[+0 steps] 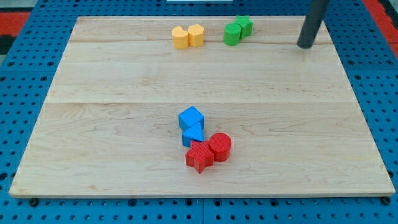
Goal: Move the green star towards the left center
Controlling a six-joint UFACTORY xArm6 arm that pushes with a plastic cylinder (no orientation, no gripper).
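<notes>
Jaws are not fitted to this arm, so no open or closed state applies; the arm ends in a straight dark rod, and my tip (305, 46) is seen set down on the light wooden board (124, 124) near its top right corner. No block is touched by my tip.

Nearest to my tip, towards the view's left along the top edge, two green blocks are found in contact. The green star (244, 25) is placed closer to the top edge, and the green cylinder (232, 34) is set against its lower left side. Both are well apart from my tip.

Further left along the same top edge, two yellow blocks are located side by side and touching: a yellow block (196, 35) of roughly hexagonal outline and a second yellow block (180, 37) whose shape cannot be made out with certainty.

Below the board's centre, towards the bottom edge, four blocks are clustered. A blue cube (191, 117) is positioned uppermost, with a blue triangular block (193, 135) directly beneath it. A red star (199, 155) and a red cylinder (220, 147) are placed lowest, touching each other.

The board's left edge region is well apart from the green star.
</notes>
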